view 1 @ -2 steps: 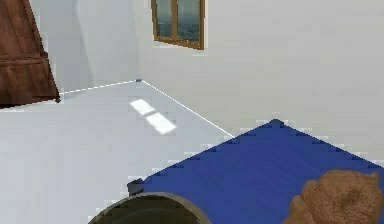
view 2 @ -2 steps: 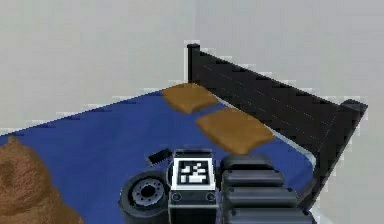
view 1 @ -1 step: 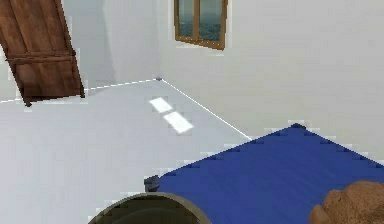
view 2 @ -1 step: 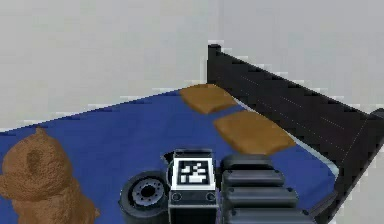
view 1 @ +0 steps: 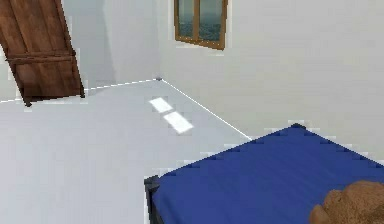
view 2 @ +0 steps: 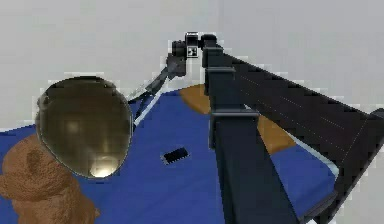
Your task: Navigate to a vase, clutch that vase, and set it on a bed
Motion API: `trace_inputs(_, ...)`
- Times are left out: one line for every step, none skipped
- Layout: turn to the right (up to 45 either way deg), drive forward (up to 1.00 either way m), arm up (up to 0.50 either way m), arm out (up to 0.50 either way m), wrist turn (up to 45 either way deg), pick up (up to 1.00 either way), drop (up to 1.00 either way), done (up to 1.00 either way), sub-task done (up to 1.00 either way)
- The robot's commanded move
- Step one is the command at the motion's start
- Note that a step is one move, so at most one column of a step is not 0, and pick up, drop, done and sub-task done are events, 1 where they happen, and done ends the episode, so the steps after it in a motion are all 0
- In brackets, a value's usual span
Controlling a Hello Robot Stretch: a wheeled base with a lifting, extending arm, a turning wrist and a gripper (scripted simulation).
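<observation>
A rounded bronze-coloured vase (view 2: 85, 125) hangs at the arm side view's left, above the blue bed (view 2: 185, 120). The arm's dark bar rises through the middle of that view, and thin fingers run down-left from its far end to the vase's rim. The gripper (view 2: 140, 92) holds the vase, whose upper part stands against the pale wall. In the forward view, a corner of the blue bed (view 1: 270, 175) lies at the lower right.
A brown furry toy (view 2: 40, 185) lies on the bed under the vase, and it appears again as a brown furry toy (view 1: 350, 207) on the bed's corner. A small black flat object (view 2: 176, 156) lies on the cover. A wooden door (view 1: 45, 50) and a window (view 1: 203, 22) stand beyond open pale floor (view 1: 90, 150).
</observation>
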Motion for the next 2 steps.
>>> trace_inputs(0.0,0.0,0.0,0.0,45.0,0.0,0.0,0.0,0.0)
trace_inputs(0.0,0.0,0.0,0.0,27.0,0.0,0.0,0.0,0.0)
